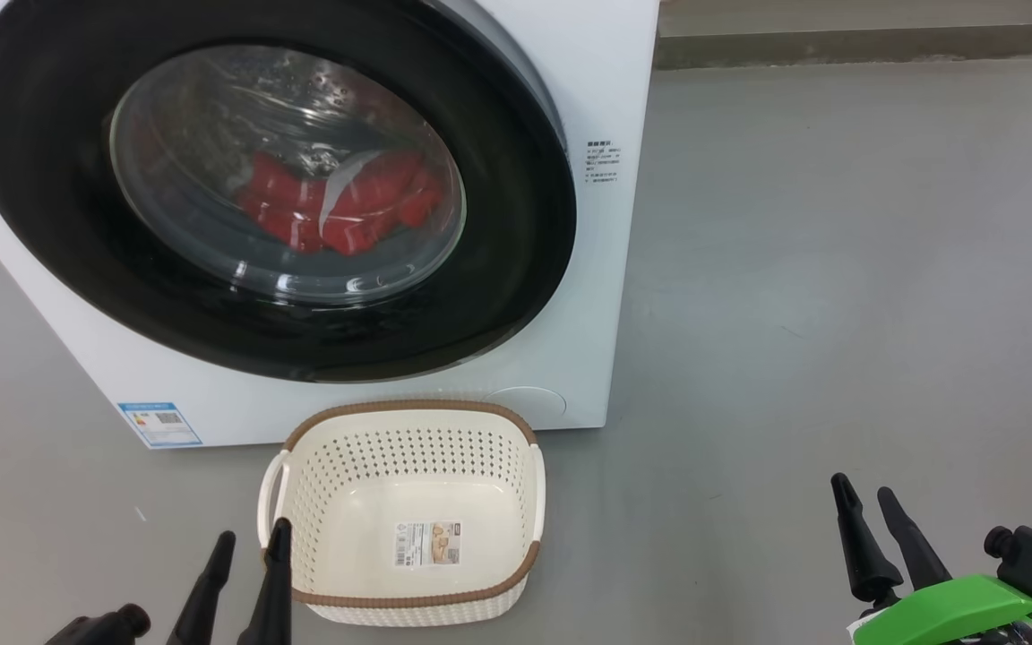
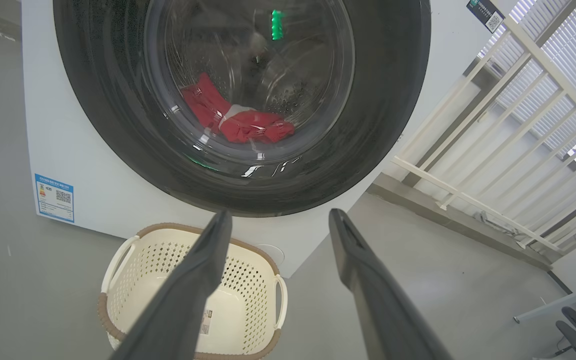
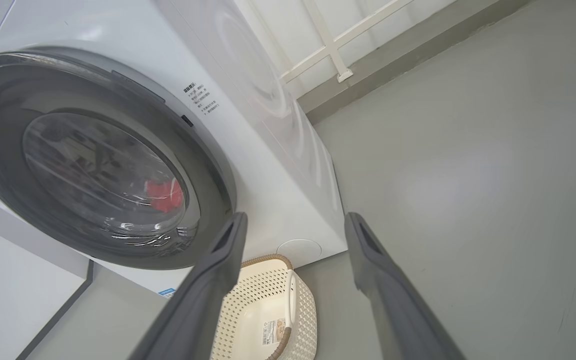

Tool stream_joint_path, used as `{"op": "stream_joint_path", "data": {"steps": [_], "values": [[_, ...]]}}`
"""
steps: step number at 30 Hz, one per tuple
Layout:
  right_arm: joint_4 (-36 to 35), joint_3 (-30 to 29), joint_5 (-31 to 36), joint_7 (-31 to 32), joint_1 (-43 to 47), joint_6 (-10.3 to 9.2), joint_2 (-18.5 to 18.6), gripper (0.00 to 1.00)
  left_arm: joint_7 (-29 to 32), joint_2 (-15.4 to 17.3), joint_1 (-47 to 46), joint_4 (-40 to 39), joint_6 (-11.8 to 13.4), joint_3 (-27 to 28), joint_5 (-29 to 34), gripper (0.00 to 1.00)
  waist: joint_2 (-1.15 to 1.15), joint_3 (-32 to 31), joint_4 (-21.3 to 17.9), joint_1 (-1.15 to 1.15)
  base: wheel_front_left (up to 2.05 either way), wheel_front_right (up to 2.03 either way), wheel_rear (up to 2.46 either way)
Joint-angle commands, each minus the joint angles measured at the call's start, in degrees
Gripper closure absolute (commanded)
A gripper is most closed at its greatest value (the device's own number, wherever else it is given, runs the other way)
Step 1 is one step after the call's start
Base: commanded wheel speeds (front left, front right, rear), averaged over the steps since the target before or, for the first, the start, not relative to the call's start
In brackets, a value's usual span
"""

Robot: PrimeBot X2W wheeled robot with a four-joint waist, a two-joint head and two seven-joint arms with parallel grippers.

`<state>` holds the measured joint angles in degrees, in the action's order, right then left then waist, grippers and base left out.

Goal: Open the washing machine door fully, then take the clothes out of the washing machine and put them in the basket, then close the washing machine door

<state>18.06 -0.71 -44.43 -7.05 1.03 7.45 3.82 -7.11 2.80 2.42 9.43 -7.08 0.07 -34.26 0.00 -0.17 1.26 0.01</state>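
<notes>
Left gripper (image 1: 253, 533), two long dark fingers, sits low at near-left, jaws apart, nothing held. Right gripper (image 1: 861, 488) is low at near-right, jaws also apart, empty.

Big white front-loading washing machine (image 1: 606, 224) stands on smooth grey floor (image 1: 838, 269), ahead and left of centre. Its glossy-black-rimmed, glass-centred round door (image 1: 516, 233) is shut, flat to the front. Bright red, white-striped fabric clothes (image 1: 346, 210) lie inside at drum bottom, seen thru the glass. Small cream perforated plastic basket (image 1: 408, 408), brown woven-look rim, rests on the floor just beside machine's base, under door's lower rim, nothing in it. The left gripper is just beside its near-left corner.

Step in hand, prob: open the door. Dark grey lip (image 3: 135, 86) runs along door's upper-right rim and is likely the pull side, but can't confirm a handle. That rim lies up and fwd-left of the right gripper, well apart; the left gripper is nearer door's lower-left. Right arm looks better placed. Open floor to machine's right gives approach room. The basket sits under the door's swing and may crowd a low reach.
</notes>
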Motion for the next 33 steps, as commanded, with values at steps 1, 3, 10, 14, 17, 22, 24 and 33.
{"op": "stream_joint_path", "data": {"steps": [1,3,10,14,17,22,24,33], "values": [[-1.8,1.3,2.5,-1.0,-0.5,0.02,1.2,0.00,-1.0,0.9,-1.0,-2.2,-0.3,1.1,2.9,0.00,0.00,0.0,0.0,0.00,0.00,0.00,0.00],[-1.9,1.4,3.7,-1.4,-0.5,0.02,1.3,0.00,-1.3,1.0,-0.9,-2.3,-0.3,1.0,4.3,0.00,0.00,0.1,0.0,0.00,0.00,0.00,0.00],[-2.1,1.5,7.3,-2.4,-0.1,0.03,1.4,0.00,-2.3,1.0,-0.6,-2.6,-0.3,0.9,8.3,0.00,0.00,0.1,0.0,0.00,0.00,0.00,0.00],[-2.2,1.4,9.7,-3.1,0.1,0.03,1.4,0.00,-3.0,1.0,-0.5,-2.8,-0.3,0.9,10.9,0.00,0.00,0.1,-0.1,0.00,0.00,0.00,0.00],[-2.2,1.3,11.5,-3.6,0.3,0.03,1.4,0.00,-3.5,1.0,-0.4,-2.9,-0.3,0.8,12.9,0.00,0.00,0.1,-0.1,0.00,0.00,0.00,0.00],[-2.3,1.2,14.4,-4.4,0.7,0.03,1.3,0.00,-4.3,1.1,-0.3,-2.9,-0.3,0.7,15.9,0.00,0.00,0.1,0.0,0.00,0.00,0.00,0.00],[-2.3,1.2,15.5,-4.7,0.9,0.03,1.3,0.00,-4.7,1.1,-0.2,-2.9,-0.3,0.7,17.1,0.00,0.00,0.1,0.0,0.00,0.00,0.00,0.00],[-3.1,0.2,20.8,-6.3,1.8,0.03,1.1,0.00,-6.2,1.3,0.2,-2.5,-0.4,0.7,22.6,0.00,0.00,-0.1,-0.1,0.00,0.00,0.00,0.00]]}}
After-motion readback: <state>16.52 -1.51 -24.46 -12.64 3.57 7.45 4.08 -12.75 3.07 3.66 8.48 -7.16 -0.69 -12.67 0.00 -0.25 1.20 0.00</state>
